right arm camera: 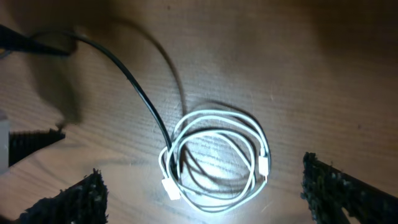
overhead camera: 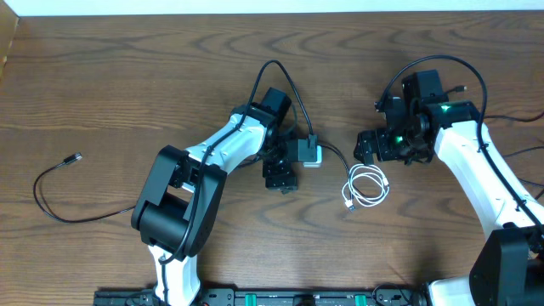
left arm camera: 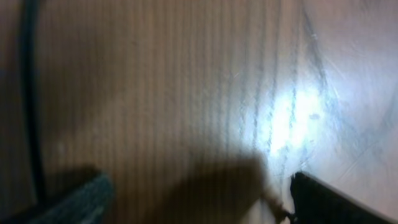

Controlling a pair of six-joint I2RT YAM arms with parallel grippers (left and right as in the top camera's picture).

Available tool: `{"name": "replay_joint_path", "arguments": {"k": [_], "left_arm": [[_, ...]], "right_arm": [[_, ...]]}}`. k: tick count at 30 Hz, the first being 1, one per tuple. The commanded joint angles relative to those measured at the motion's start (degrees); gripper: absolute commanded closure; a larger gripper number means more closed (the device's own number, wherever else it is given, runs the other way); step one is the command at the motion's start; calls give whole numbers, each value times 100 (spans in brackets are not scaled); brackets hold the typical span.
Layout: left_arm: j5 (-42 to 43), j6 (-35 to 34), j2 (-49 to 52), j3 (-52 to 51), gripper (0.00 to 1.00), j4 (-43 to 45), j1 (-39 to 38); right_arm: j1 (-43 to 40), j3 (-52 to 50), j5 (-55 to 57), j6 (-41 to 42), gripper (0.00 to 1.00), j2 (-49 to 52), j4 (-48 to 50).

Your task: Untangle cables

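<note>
While both arms reach in over the brown wood-grain desk (overhead camera: 102, 85), the task items lie flat on its surface. The short white cable wound in small round loops (overhead camera: 367, 185) (right arm camera: 214, 158) sits right of centre, one white end plug at the coil's lower left, the other on its right side. A thin black cable (overhead camera: 336, 155) (right arm camera: 134, 84) curves from beside the left wrist down to the coil's left rim and meets the white loops there; whether it passes under or through them cannot be told. A second long thin black cable (overhead camera: 51, 204) lies well apart at the far left, in an open arc with its small plug end free. The right fingers (overhead camera: 371, 146) (right arm camera: 348, 193) are spread wide and released, near the white coil, which shows between them untouched. The left fingers (overhead camera: 280, 177) (left arm camera: 336, 202) are likewise spread, with only bare wood between them, grasping nothing. A dark cord (left arm camera: 31, 93) runs down the left edge of the blurred left wrist view; which cord it is cannot be told.
</note>
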Motion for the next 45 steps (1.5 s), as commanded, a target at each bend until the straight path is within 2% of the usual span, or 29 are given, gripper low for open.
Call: {"name": "replay_joint_path", "arguments": {"k": [1,6,12,19,33,36,39,40,42,45], "left_arm": [[31,44,63,-15,14,103,7],[33,39,33,-13,14,96,4],[52,44,-476,-11,14,-527,7],[118,44,-675,-13,14,595,4],[315,44,17,-13,15,1158,4],[317,44,136,-13,22,1178,4],[315,42,271,-13,34,1174,4],[315,42,323,-13,50,1174,4],[315,39,323,-13,68,1172,4],[310,39,321,-13,88,1174,4]], "right_arm": [[33,-2,24,52,4,-109,-103],[33,-4,26,52,3,-109,-83],[33,-4,44,52,1,-109,-13],[33,-4,39,55,1,-109,90],[33,-4,37,57,1,-109,74],[33,-4,22,55,1,-109,76],[33,-4,22,57,1,-109,76],[33,-4,22,57,1,-109,76],[33,-4,22,57,1,-109,76],[33,-4,20,55,1,-109,74]]}}
